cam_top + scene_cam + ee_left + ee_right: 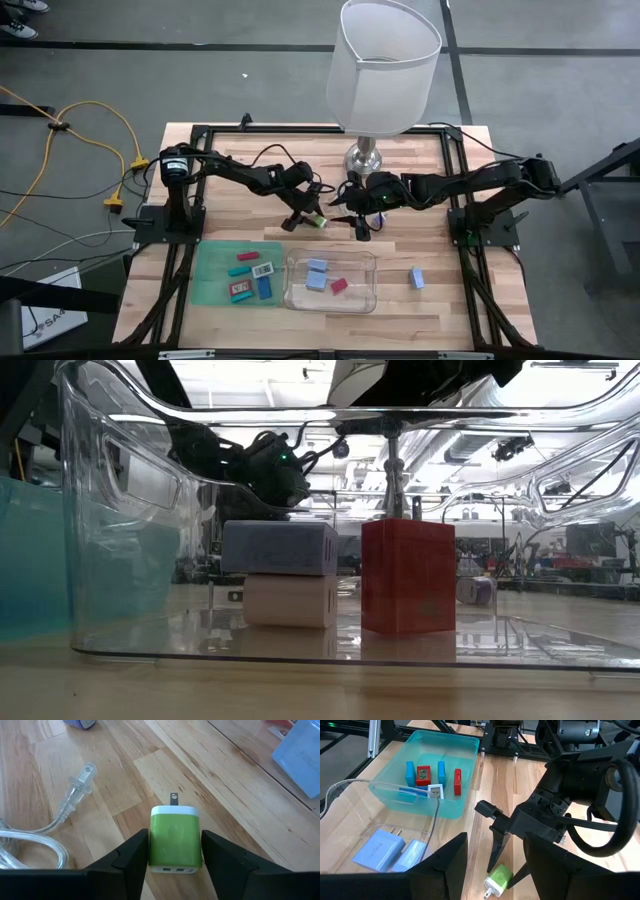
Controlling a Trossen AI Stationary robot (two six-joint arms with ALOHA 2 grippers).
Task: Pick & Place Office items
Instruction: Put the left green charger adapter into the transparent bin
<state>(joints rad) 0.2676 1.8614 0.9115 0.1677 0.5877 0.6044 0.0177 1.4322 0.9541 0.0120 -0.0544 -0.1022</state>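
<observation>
Grasp step: near the counter's middle, toward its far edge, the left claw (pixel 175 855) closes around the green charger (pixel 175 842), not yet lifted. The right claw (pixel 495 865) hovers open nearby. Next: squeeze firmly, lift straight.

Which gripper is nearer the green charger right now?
Left. The left gripper straddles the green charger, a finger on each side. The right gripper hangs open beside it, toward the lamp.

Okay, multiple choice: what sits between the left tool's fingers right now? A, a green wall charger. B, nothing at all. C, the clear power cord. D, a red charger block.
A: the left wrist view shows the left tool with its fingers flanking the green wall charger on the wooden table.
</observation>
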